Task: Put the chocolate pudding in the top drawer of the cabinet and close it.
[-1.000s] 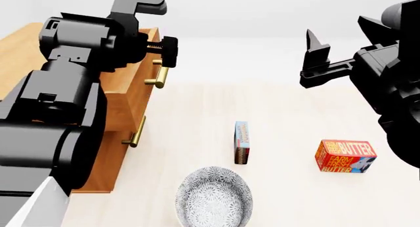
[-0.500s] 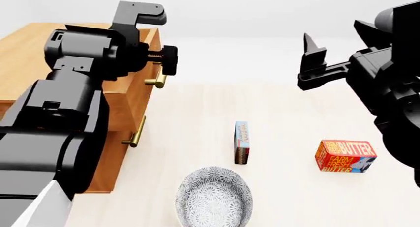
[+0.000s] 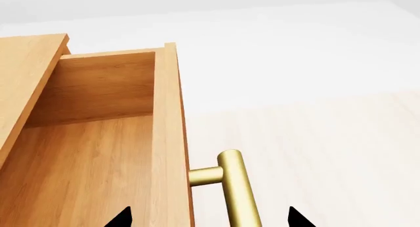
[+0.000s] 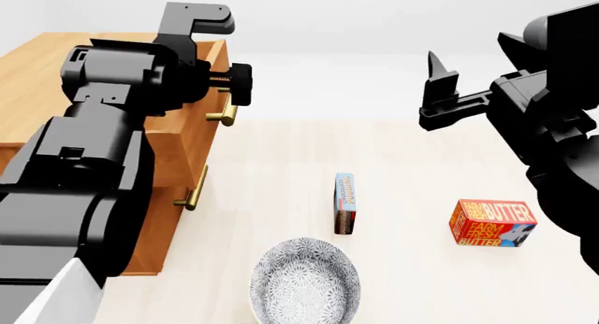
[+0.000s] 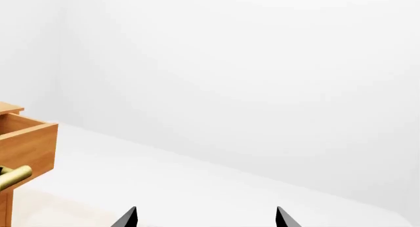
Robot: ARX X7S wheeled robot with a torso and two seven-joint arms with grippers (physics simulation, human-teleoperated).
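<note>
The chocolate pudding [image 4: 346, 203] stands on its thin edge on the pale table, between both arms. The cabinet [image 4: 42, 78] sits at the left, largely behind my left arm. Its top drawer [image 3: 85, 158] is pulled out, and the part of its inside that shows is bare. My left gripper [image 3: 208, 221] is open, its tips straddling the drawer front and the brass handle [image 3: 239, 192] without touching them. In the head view the left gripper [image 4: 224, 85] hangs just above that handle [image 4: 223, 114]. My right gripper [image 4: 438, 85] is open and holds nothing, high above the table and far behind the pudding.
A patterned bowl [image 4: 305, 282] sits at the front, just in front of the pudding. A Farm Fresh Butter box [image 4: 493, 222] lies to the pudding's right. The lower drawer's brass handle [image 4: 193, 191] sticks out of the cabinet front. The right wrist view catches the open drawer's corner [image 5: 26, 148].
My right gripper has drifted a little to the left. The left arm has shifted slightly over the drawer. The pudding, bowl and butter box have not moved.
</note>
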